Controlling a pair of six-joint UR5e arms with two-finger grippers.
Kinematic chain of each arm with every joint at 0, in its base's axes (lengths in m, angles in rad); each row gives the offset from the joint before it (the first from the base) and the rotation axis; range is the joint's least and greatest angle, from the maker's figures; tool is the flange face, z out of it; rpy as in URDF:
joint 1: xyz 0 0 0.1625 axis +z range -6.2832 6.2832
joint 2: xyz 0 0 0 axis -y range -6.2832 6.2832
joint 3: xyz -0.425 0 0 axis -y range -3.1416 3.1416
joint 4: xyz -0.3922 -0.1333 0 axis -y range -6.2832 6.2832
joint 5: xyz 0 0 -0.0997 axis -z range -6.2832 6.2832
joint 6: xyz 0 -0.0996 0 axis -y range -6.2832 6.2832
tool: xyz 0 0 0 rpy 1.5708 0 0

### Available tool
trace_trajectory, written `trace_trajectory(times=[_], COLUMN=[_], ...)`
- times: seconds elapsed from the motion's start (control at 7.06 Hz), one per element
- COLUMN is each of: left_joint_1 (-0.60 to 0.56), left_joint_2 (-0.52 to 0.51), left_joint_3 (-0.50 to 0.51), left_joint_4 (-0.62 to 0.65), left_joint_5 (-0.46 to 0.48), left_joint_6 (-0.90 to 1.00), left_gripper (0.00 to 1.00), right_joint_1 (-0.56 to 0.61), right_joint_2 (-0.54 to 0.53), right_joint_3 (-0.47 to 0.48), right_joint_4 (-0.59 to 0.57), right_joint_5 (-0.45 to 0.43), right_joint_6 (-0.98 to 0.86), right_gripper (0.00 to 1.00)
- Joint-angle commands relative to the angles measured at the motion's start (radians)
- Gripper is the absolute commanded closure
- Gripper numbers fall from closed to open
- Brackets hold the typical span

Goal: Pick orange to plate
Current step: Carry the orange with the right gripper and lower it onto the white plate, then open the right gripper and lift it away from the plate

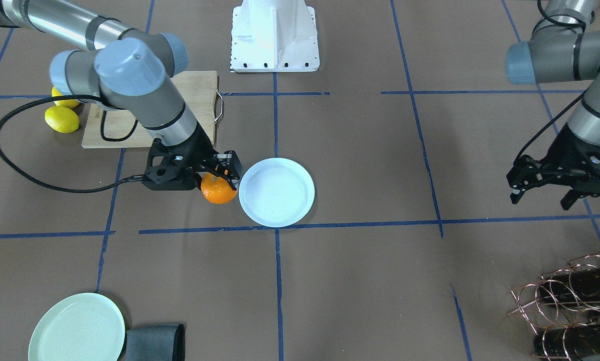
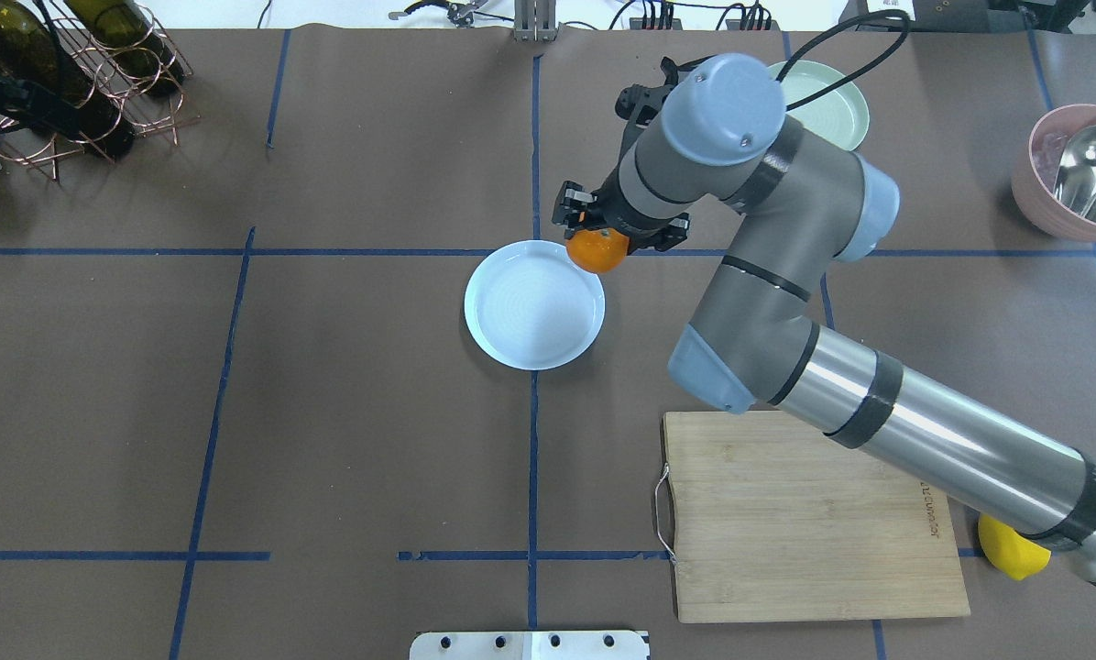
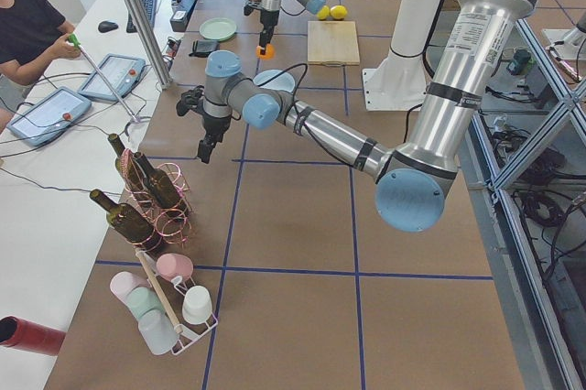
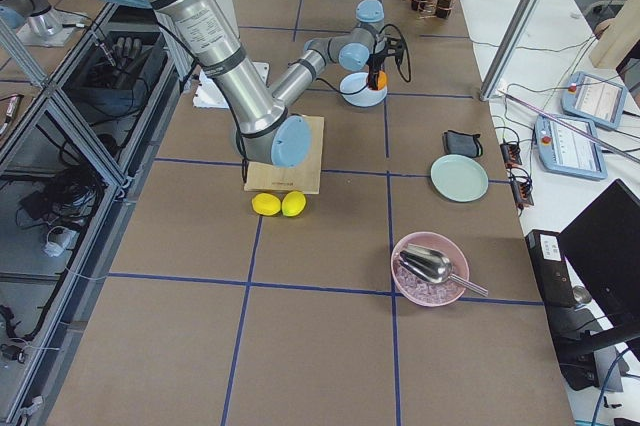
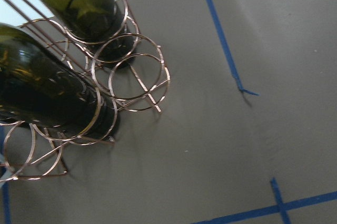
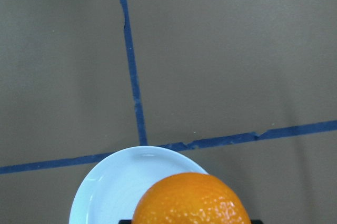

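Finds the orange (image 1: pixel 218 190) clamped between the two fingers of the right gripper (image 1: pixel 220 175), pinched at its upper half, lower half hanging free. Judging by how it overlaps the rim in the overhead view, reads it as raised off the table (image 1: pixel 360 281), not resting there. Places it just at the edge of the plate (image 1: pixel 280 193), on the side toward the table's right end and a little toward the far edge; not yet over the plate's middle. Confirms this from the right wrist view: fruit low in frame, pale rim curving out behind it.

Turns the coming move on one relation: plate's centre to the robot's left of the fruit and slightly nearer the robot's edge. Calls for a short sideways carry, then down and release. Needs no care over a long axis, the fruit being round, but could see it roll if let go from height onto glossy ware.

Puts the left gripper (image 1: pixel 541 200) well apart toward the table's left end, fingers spread, nothing between them; clearly the farther arm.

Notes two lemons (image 1: pixel 61 119) beside the cutting board (image 1: pixel 199 95) near the robot's edge on the right, a mint-green plate (image 1: pixel 77 328) and grey cloth (image 1: pixel 154 342) at the far edge, a wine rack (image 1: pixel 571 301) at the far left corner.
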Motion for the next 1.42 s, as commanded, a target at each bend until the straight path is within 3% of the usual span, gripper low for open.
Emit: trace_trajectory(times=[0.0, 0.14, 0.43, 0.57, 0.71, 1.13, 1.28], left_joint_1=[-0.07, -0.094, -0.099, -0.099, -0.099, -0.113, -0.126], left_joint_2=[0.037, 0.038, 0.067, 0.077, 0.089, 0.159, 0.176], left_joint_3=[0.012, 0.029, 0.032, 0.032, 0.032, 0.034, 0.034], left_joint_4=[0.038, 0.04, 0.034, 0.03, 0.03, 0.024, 0.02], left_joint_5=[-0.019, -0.078, -0.098, -0.098, -0.097, -0.097, -0.097], left_joint_6=[0.086, 0.087, 0.087, 0.089, 0.112, 0.219, 0.254], left_gripper=[0.0, 0.0, 0.0, 0.0, 0.0, 0.0, 0.0], right_joint_1=[-0.101, -0.13, -0.139, -0.138, -0.136, -0.091, -0.045], right_joint_2=[0.075, 0.11, 0.139, 0.147, 0.147, 0.136, 0.109], right_joint_3=[-0.088, -0.149, -0.205, -0.205, -0.205, -0.203, -0.181], right_joint_4=[-0.002, -0.004, -0.004, -0.004, -0.005, -0.016, -0.04], right_joint_5=[-0.112, -0.128, -0.142, -0.142, -0.142, -0.108, -0.019], right_joint_6=[0.038, 0.036, 0.027, 0.024, -0.019, -0.108, -0.155], right_gripper=[1.0, 1.0, 1.0, 0.34, 0.0, 0.0, 0.0])
